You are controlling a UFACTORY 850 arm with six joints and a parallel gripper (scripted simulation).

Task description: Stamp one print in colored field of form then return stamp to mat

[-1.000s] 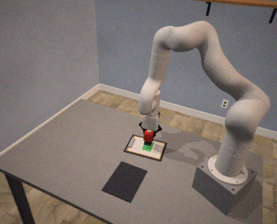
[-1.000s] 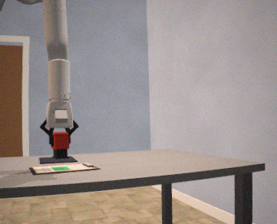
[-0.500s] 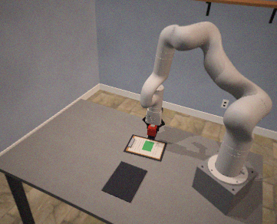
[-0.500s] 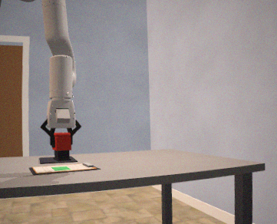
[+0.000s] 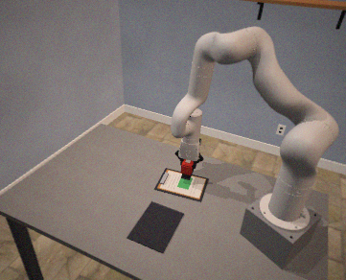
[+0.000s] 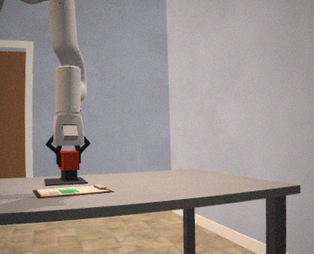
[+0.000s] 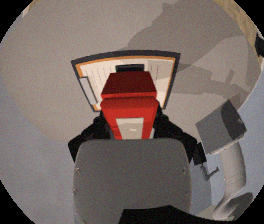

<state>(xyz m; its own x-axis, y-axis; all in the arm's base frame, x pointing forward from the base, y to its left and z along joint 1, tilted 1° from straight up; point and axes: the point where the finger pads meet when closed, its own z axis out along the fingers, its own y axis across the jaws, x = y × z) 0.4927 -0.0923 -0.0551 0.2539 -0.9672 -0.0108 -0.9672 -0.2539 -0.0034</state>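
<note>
Top view shows your gripper (image 5: 187, 163) clamped part-open on the red stamp (image 5: 187, 168), over the form's (image 5: 171, 183) green field (image 5: 184, 182). It looks rigid but spring-loaded; keep holding its upper body and press straight down

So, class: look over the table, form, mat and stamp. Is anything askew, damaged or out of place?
Nothing stands out. The form lies flat, the dark mat lies flat beside it, bare, and the red stamp hangs upright in the tool, over the green field. No print mark shows.
</note>
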